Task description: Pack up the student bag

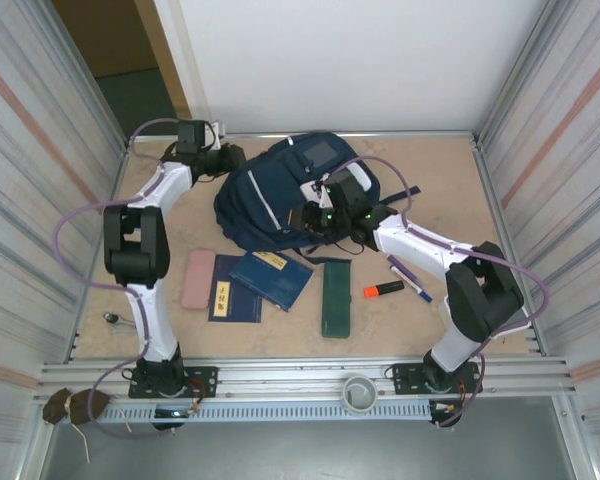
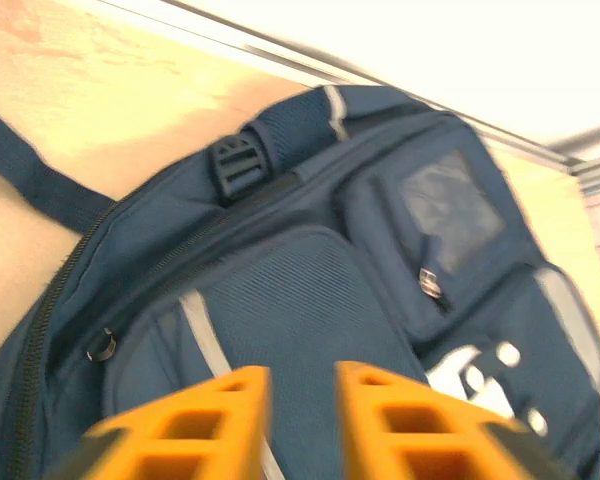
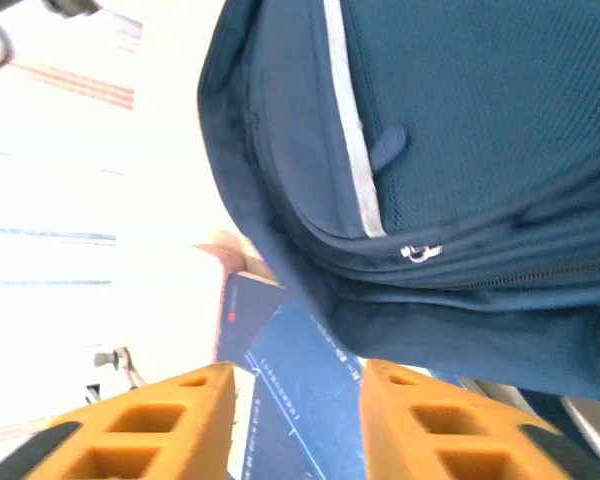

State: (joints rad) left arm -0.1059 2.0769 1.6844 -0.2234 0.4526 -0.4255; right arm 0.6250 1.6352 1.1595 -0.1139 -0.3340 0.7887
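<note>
- Top external view: the student bag lies flat at the far middle of the desk. On the desk, on the near side of the bag, lie a pink case, two navy notebooks, a green case, an orange highlighter and a purple pen. Judgement: packing has barely started, as every loose item is outside the bag and no compartment is seen standing open. The left gripper is at the bag's far-left edge and the right gripper is at its near-right edge. Contact cannot be confirmed from this angle.
- Left wrist view: the left gripper hangs over the bag's front panel, its jaws slightly parted. Only bag fabric shows through the gap, so it is released and holds nothing. The zips in sight appear closed.
- Right wrist view: the right gripper has its jaws moderately apart and empty, so it is released. The bag is beyond the fingertips, with a zip pull near but ungrasped. A notebook shows through the gap.
- Outstanding, by judgement: open a compartment, load the items, close it.
</note>
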